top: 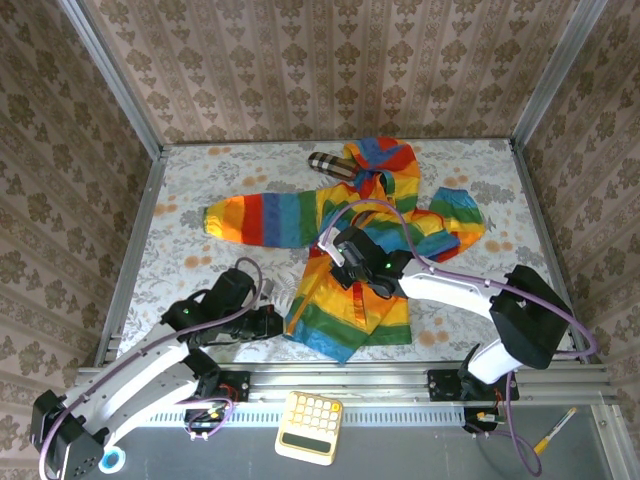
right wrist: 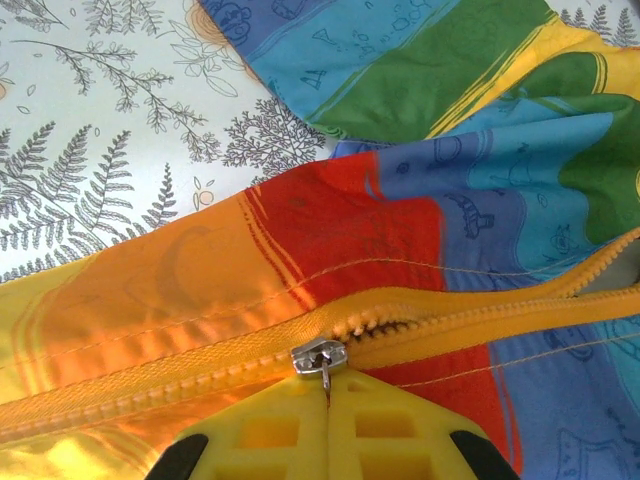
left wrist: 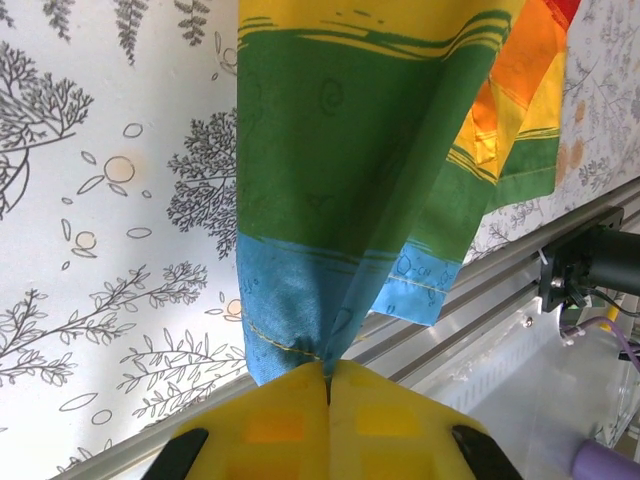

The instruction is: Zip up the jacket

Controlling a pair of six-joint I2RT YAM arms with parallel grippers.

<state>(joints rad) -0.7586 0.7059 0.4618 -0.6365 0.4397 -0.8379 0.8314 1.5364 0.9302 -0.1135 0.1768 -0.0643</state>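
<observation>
Jaws of the right gripper (right wrist: 328, 392) are pressed together on the metal zipper pull (right wrist: 320, 358), with the orange zipper (right wrist: 140, 390) joined on one side of it and parted on the other. Jaws of the left gripper (left wrist: 328, 378) pinch the blue hem (left wrist: 290, 320) of the jacket (top: 345, 310), which lies spread at the middle of the table (top: 190, 190). The hold on the small tab appears slight, so it may slip free, and a slack hem would let fabric bunch and jam the zipper.

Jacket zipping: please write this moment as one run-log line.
left gripper: shut on jacket hem | right gripper: shut on zipper pull | zipper: partly closed
</observation>
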